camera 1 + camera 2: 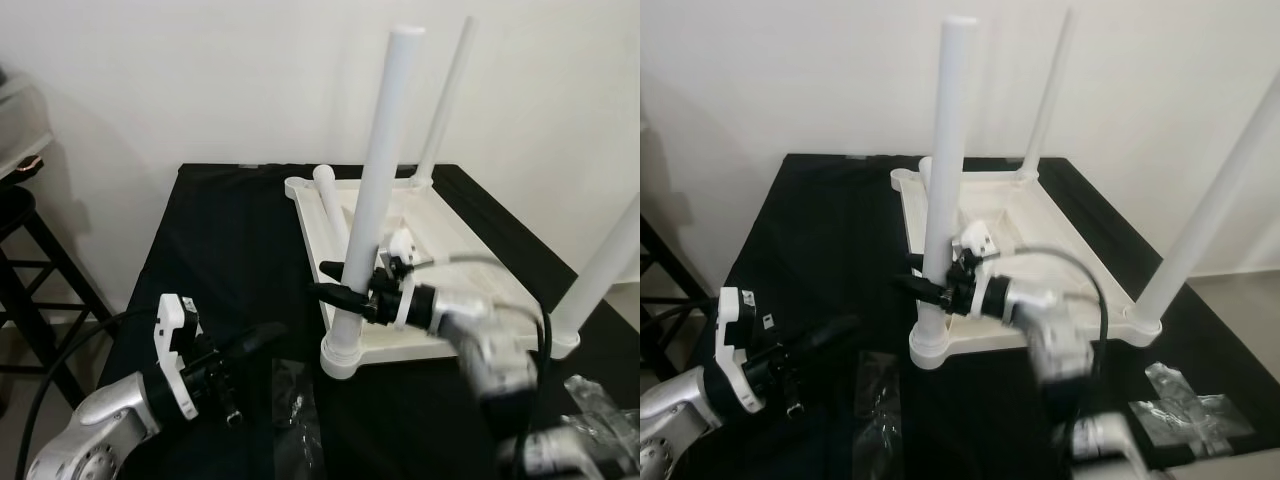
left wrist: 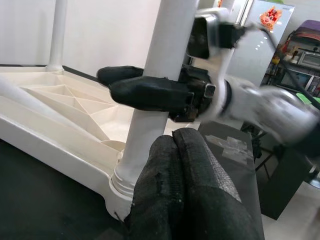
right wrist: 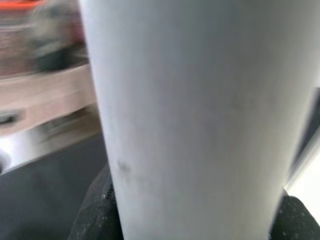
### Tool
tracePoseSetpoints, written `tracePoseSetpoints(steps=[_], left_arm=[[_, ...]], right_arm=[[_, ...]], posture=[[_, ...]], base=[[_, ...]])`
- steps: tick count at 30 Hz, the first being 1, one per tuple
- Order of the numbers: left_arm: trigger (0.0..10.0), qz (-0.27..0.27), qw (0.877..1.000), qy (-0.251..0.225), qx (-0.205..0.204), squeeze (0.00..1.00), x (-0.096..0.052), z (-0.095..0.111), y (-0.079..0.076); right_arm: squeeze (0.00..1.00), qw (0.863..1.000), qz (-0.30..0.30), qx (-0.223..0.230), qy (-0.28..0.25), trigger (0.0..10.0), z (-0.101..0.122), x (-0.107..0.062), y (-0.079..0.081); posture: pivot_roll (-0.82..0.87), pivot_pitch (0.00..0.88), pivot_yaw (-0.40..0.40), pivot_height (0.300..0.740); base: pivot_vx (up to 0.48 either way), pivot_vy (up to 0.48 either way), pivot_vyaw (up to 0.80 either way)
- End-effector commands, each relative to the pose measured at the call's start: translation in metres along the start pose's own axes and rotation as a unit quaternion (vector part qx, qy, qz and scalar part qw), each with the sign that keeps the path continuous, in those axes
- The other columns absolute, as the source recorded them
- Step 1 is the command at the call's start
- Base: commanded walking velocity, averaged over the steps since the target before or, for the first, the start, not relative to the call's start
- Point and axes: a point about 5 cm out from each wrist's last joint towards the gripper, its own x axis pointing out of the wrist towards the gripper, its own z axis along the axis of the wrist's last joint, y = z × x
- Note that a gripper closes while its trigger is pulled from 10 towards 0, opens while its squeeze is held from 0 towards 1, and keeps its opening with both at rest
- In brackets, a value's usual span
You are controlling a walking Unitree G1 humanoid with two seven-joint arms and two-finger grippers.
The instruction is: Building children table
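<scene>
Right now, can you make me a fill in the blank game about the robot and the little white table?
1. The white tabletop lies ______ on the black surface, legs pointing up.
2. The right gripper is shut on the ______ of the near leg.
3. One loose leg lies ______ on the tabletop, not yet standing.
4. The left gripper hovers over the black surface with its fingers ______.

Missing words: upside down; lower part; flat; shut
</scene>
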Motion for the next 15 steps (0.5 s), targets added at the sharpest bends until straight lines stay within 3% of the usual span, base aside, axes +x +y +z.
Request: tracePoseSetpoints(steps=[1,2,3,4,5,8,9,11,15], left_arm=[[10.0,-0.006,1.000,0.002,0.005,0.00,0.000,0.002,-0.001],[10.0,-0.005,1.000,0.002,0.006,0.00,0.000,0.002,0.000],[10.0,-0.004,1.000,0.002,0.006,0.00,-0.001,0.003,0.000],[10.0,-0.004,1.000,0.002,0.006,0.00,-0.001,0.003,0.000],[10.0,-0.004,1.000,0.003,0.006,0.00,-0.002,0.003,0.002],[10.0,-0.005,1.000,0.005,0.006,0.00,-0.002,0.002,0.003],[10.0,-0.007,1.000,0.005,0.004,0.00,-0.001,0.002,0.003],[10.0,-0.009,1.000,0.008,0.004,0.00,0.000,0.002,0.003],[10.0,-0.003,1.000,0.005,0.005,0.00,-0.001,0.002,0.003]], right_arm=[[0.00,0.994,-0.093,0.048,0.026,0.0,-0.020,-0.003,0.002],[0.00,0.981,-0.173,0.081,0.002,0.0,-0.026,-0.004,0.010],[0.00,0.974,-0.203,0.100,0.015,0.0,-0.040,-0.006,0.028],[0.00,0.974,-0.203,0.100,0.015,0.0,-0.040,-0.006,0.028],[0.00,0.987,-0.158,-0.003,0.037,0.0,-0.037,0.002,0.052],[0.00,0.988,-0.153,-0.018,0.033,0.0,-0.033,0.004,0.047],[0.00,0.984,-0.175,0.001,0.045,0.0,-0.038,0.002,0.035],[0.00,0.983,-0.180,0.010,0.044,0.0,-0.039,0.003,0.031],[0.00,0.983,-0.177,0.011,0.057,0.0,-0.043,0.004,0.033]], posture=[[0.06,0.000,-0.079,0.740],[0.06,0.000,-0.076,0.740],[0.04,0.000,-0.066,0.740],[0.04,0.000,-0.066,0.740],[0.02,0.000,-0.047,0.740],[0.02,0.000,-0.047,0.740],[0.05,0.000,-0.071,0.740],[0.05,0.000,-0.069,0.740],[0.05,0.000,-0.068,0.740]], base=[[0.000,0.000,0.00],[0.000,0.000,0.00],[0.000,0.000,0.00],[0.000,0.000,0.00],[0.000,0.000,0.00],[0.000,0.000,0.00],[0.000,0.000,0.00],[0.000,0.000,0.00],[0.000,0.000,0.00]])
